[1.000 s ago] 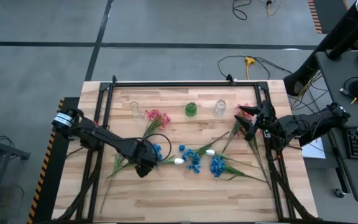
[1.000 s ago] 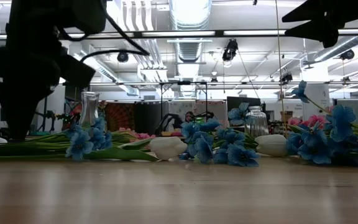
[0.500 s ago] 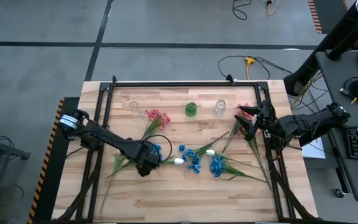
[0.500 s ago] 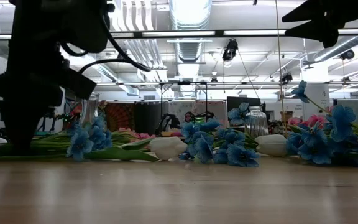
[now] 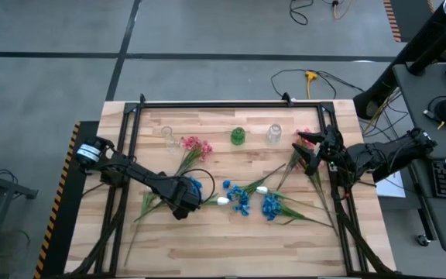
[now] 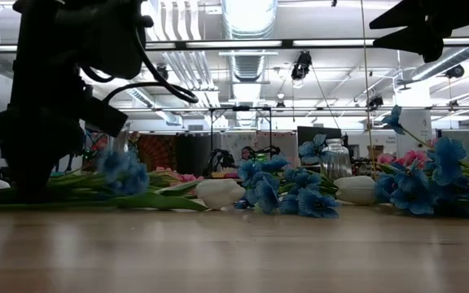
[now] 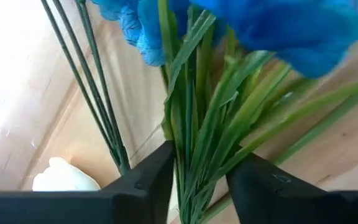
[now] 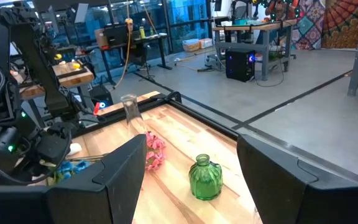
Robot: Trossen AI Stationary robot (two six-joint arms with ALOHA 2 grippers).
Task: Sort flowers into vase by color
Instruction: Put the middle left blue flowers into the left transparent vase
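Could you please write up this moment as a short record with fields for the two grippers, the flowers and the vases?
left gripper: low on the table, fingers either side of a blue flower's green stems
right gripper: raised at the table's right, open, empty
loose flowers: blue clusters, white buds, pink sprig lying on the table
vases: green vase between two clear vases, far side

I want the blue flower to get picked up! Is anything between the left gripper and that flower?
Nothing visible. The left gripper already has its fingers on either side of the blue flower's green stem and leaves. Three other thin stems and a white bud lie beside it, outside the fingers.
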